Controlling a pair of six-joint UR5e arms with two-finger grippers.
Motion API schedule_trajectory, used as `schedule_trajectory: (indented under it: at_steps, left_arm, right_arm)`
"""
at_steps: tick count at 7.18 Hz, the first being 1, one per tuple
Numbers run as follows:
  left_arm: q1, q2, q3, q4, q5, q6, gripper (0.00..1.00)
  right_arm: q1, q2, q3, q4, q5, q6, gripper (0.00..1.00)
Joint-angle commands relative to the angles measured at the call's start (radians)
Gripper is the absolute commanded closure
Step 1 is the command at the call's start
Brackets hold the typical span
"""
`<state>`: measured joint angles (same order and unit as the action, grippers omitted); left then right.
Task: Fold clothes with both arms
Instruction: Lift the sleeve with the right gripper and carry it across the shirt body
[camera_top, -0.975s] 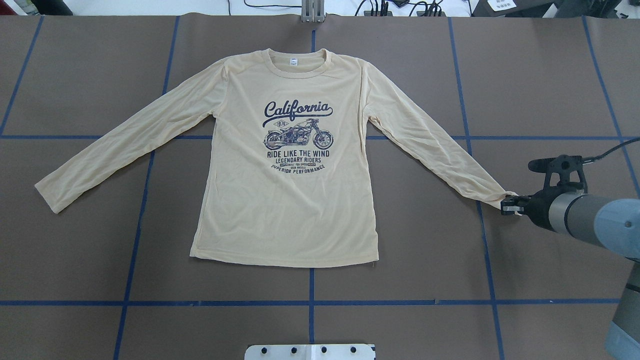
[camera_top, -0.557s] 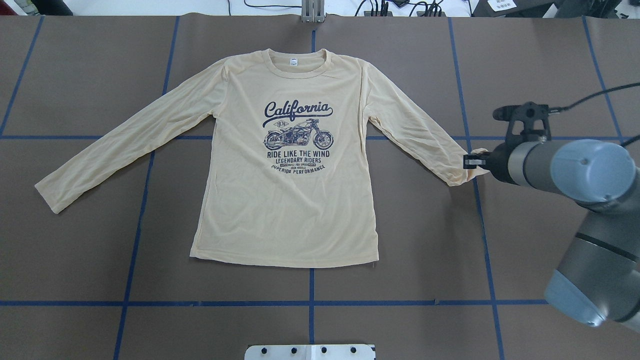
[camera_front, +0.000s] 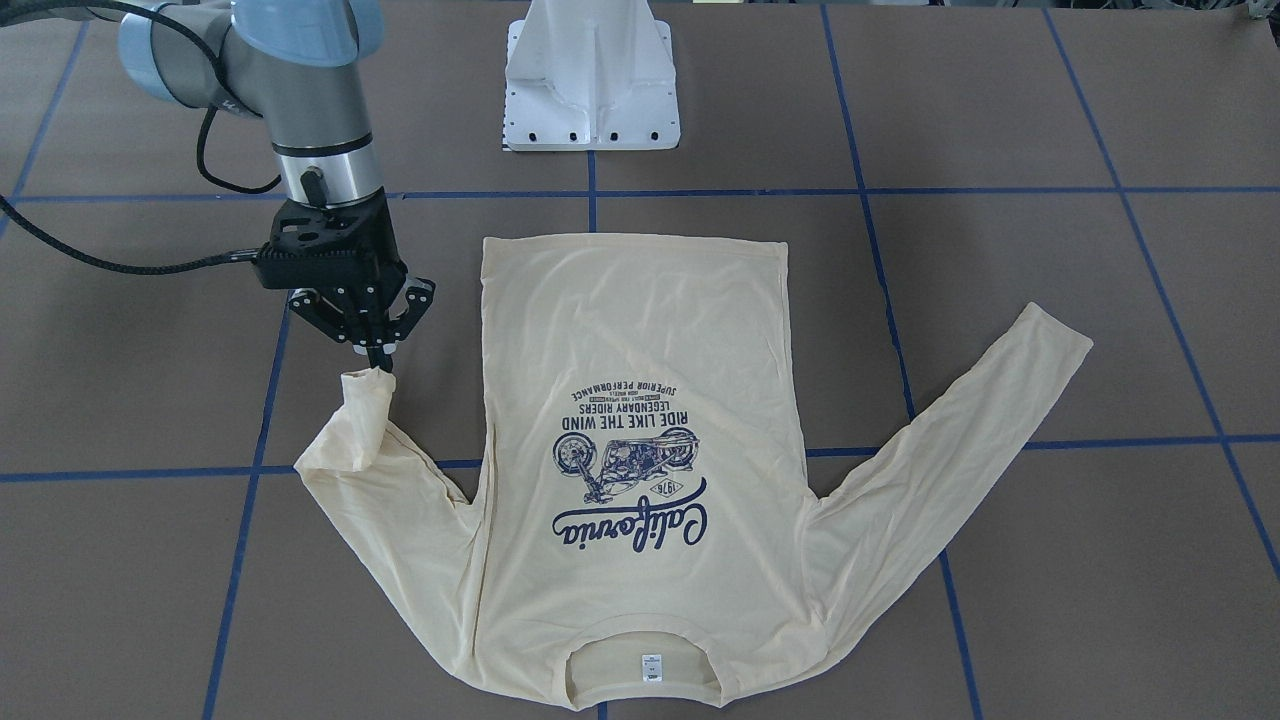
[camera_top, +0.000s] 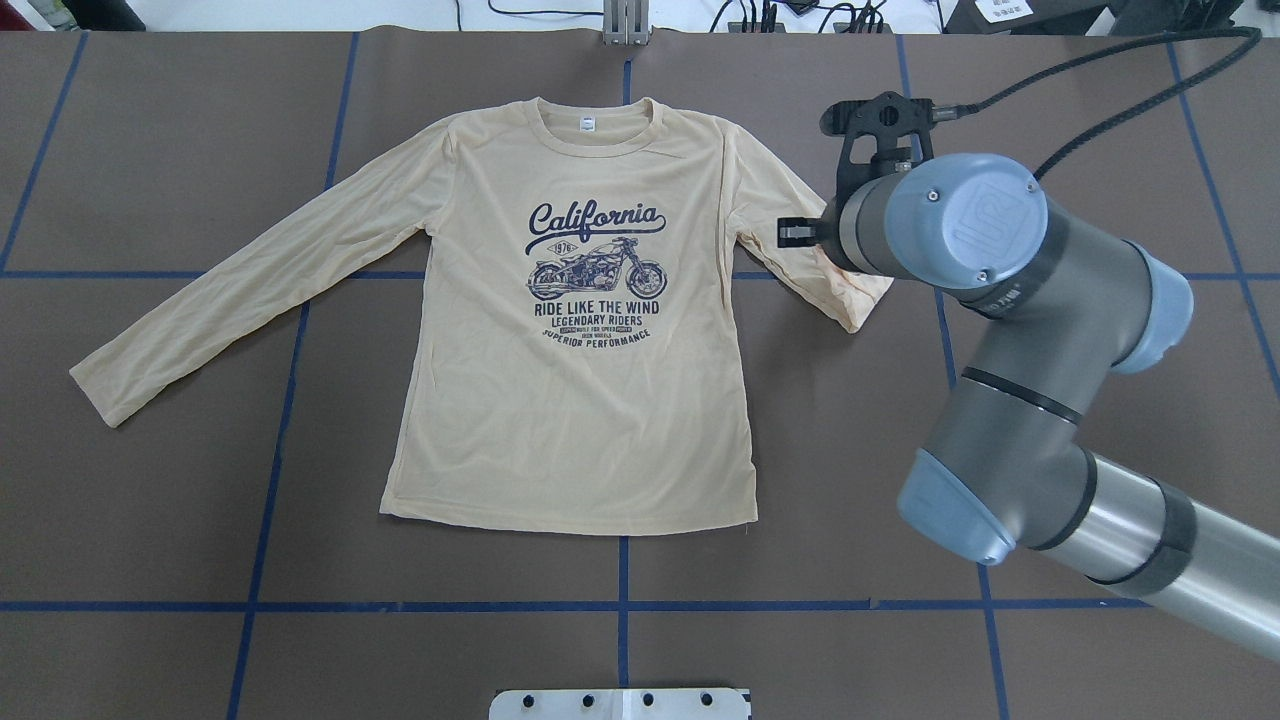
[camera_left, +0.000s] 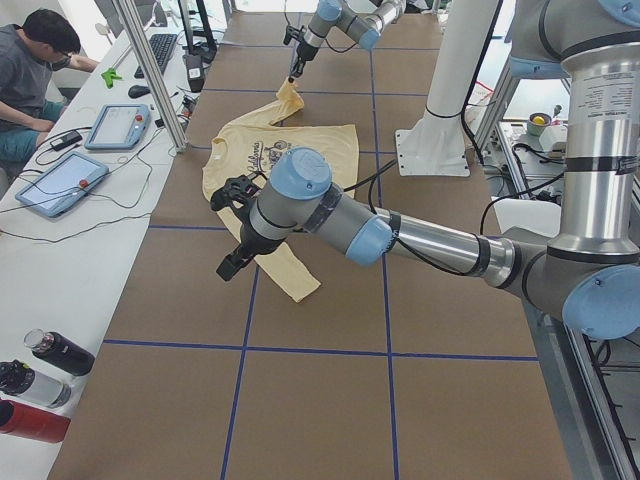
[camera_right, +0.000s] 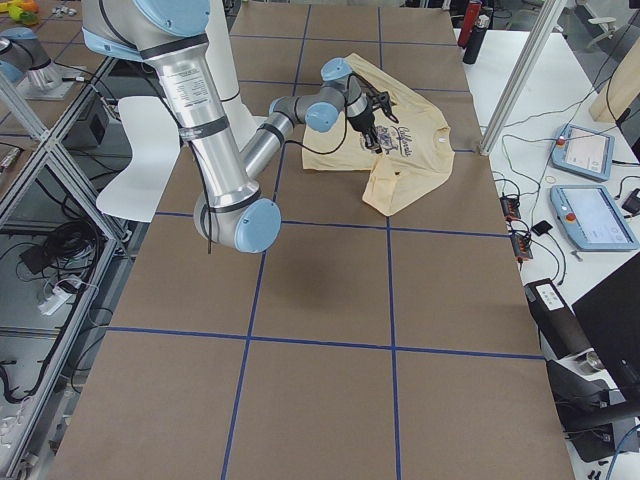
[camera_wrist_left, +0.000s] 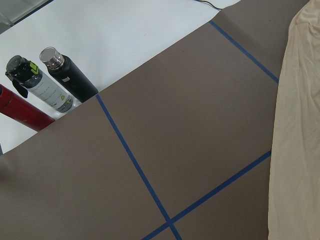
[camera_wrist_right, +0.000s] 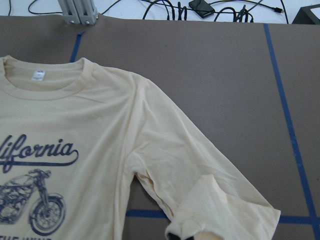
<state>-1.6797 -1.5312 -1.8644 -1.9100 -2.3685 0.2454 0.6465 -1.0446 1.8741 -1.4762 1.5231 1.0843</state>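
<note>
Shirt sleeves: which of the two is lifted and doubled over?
The right sleeve, on the robot's right: the right pincer pinches its cuff and holds it up, bent back over itself. The left sleeve lies flat and straight on the table.

Grey-silver arms (camera_top: 1005, 425), blue caps (camera_top: 965, 215), black pincer (camera_front: 373, 358)

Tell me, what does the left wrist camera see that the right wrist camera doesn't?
Only the left wrist view shows three bottles on a white surface: a red bottle, a white printed bottle and a black bottle with a silver cap. Only the right wrist view shows the collar with its neck label, the navy California print, the sleeve doubled back on itself, and cables at the far edge. Both show the cream shirt lying on the brown table cover marked with blue tape lines.
</note>
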Motion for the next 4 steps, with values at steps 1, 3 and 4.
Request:
schedule_trajectory:
  at_steps: [1, 3, 4]
  left_arm:
    - [0.000, 0.000, 0.001, 0.000, 0.000, 0.000, 0.00]
    - [0.000, 0.002, 0.001, 0.000, 0.000, 0.000, 0.00]
    - [-0.002, 0.002, 0.004, 0.000, 0.000, 0.000, 0.00]
  right_arm:
    - [-0.001, 0.195, -0.123, -0.003, -0.029, -0.030, 1.00]
    - [-0.002, 0.369, -0.353, 0.118, -0.041, -0.026, 1.00]
    - [-0.002, 0.455, -0.492, 0.211, -0.041, -0.027, 1.00]
